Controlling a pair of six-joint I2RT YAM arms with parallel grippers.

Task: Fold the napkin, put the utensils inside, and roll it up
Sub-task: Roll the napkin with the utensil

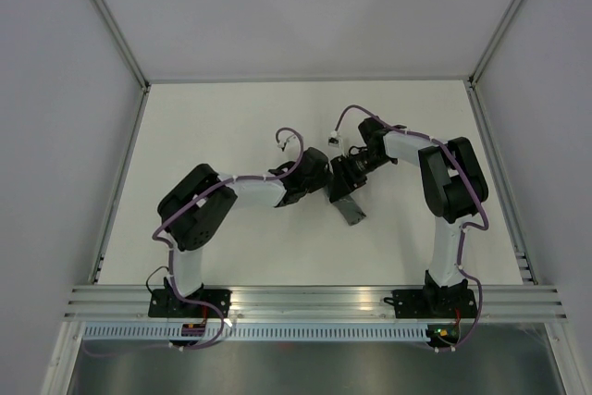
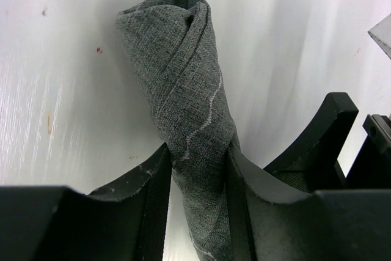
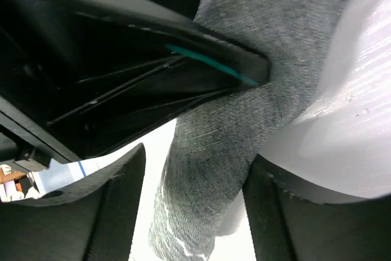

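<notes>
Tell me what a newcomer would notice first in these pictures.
The dark grey napkin, twisted into a tight roll, stands out against the white table, pinched by the left end effector. Seen from above, it sits at mid-table. The right end effector straddles the roll, and a thin teal sliver shows on the left one.

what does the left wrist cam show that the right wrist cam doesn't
Only the left wrist: the twisted free end of the napkin lying on the table, with the left claw shut around the roll.
Only the right wrist: a teal sliver on the left claw showing against the cloth, and the right claw straddling the roll; whether it grips is unclear.
Both: the dark grey rolled napkin running between that camera's own fingers, over the white table.
</notes>
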